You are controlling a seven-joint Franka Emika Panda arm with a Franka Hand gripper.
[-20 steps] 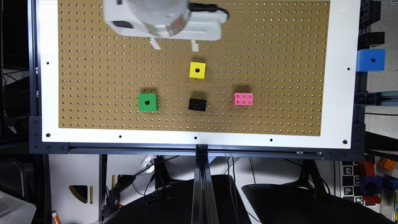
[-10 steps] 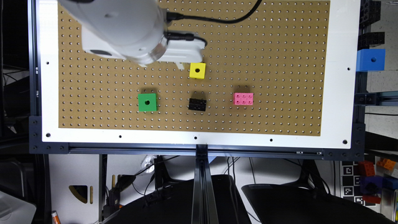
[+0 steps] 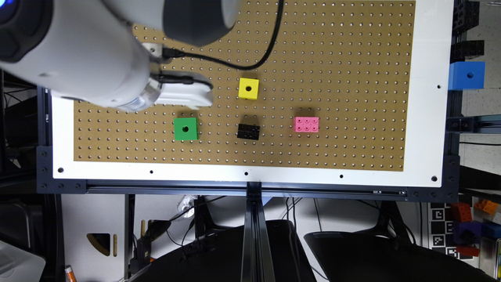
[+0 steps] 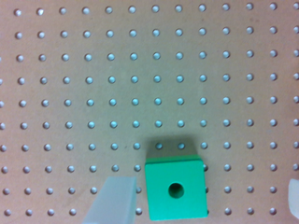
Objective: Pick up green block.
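Note:
The green block [image 3: 185, 129] is a bright green cube with a round hole in its top. It rests on the brown pegboard [image 3: 344, 58] toward the exterior view's left, near the front edge. My gripper [image 3: 184, 96] hangs over the board just behind the block, with the big white arm above it. In the wrist view the green block [image 4: 176, 193] lies between my two spread fingertips [image 4: 114, 198]. My gripper [image 4: 205, 183] is open and holds nothing. The block sits nearer one finger than the other.
A yellow cube [image 3: 248, 88], a black brick [image 3: 248, 131] and a pink brick [image 3: 306, 124] lie on the board to the exterior view's right of the green block. A blue cube [image 3: 466, 75] sits off the board at the far right.
The arm has swung toward the exterior view's left and toward the front edge. The gripper went from behind the yellow cube to just behind the green block. No block has moved.

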